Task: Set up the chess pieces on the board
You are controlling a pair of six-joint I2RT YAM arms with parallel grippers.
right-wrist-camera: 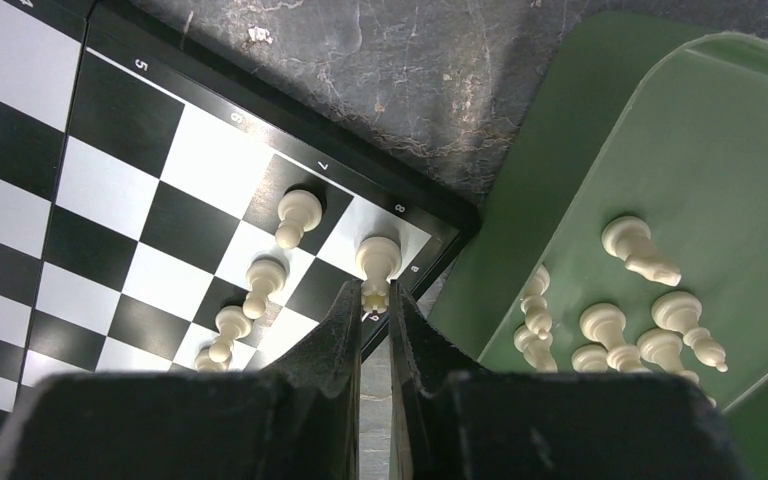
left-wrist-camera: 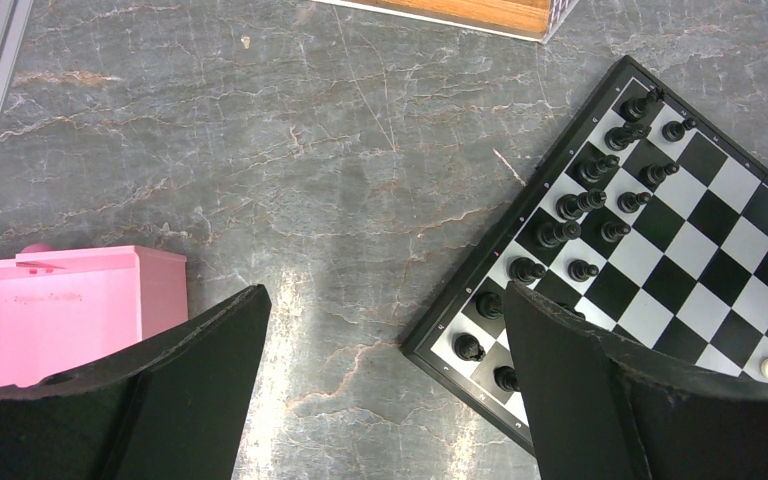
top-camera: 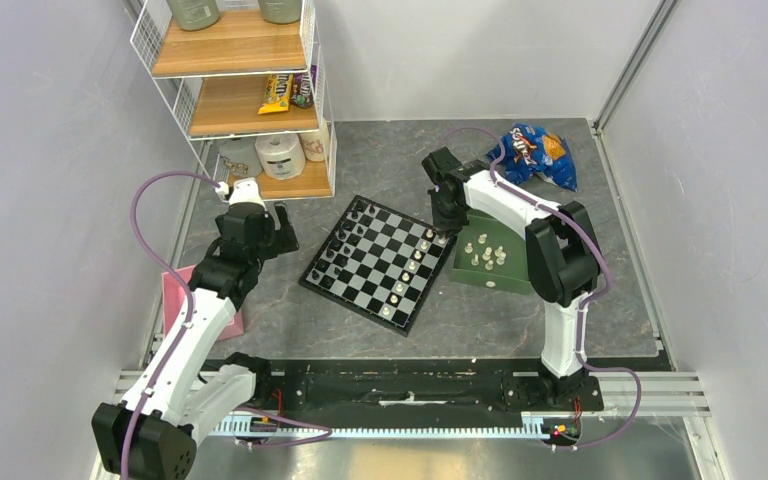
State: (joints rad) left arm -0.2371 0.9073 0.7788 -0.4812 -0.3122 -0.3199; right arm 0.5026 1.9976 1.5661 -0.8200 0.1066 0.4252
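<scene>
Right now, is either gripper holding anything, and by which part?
Right gripper pinches a white chess piece at its narrow end, over a corner of the board; the rounded end sticks out. Left gripper is open, empty.

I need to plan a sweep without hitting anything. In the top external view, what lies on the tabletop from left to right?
pink box → the board → green tray holding loose chess pieces

This is looking like a robot lab: white walls (top-camera: 40,200) are enclosing the tabletop (top-camera: 380,165), arms (top-camera: 195,320) are sitting on a rail (top-camera: 675,383).
</scene>
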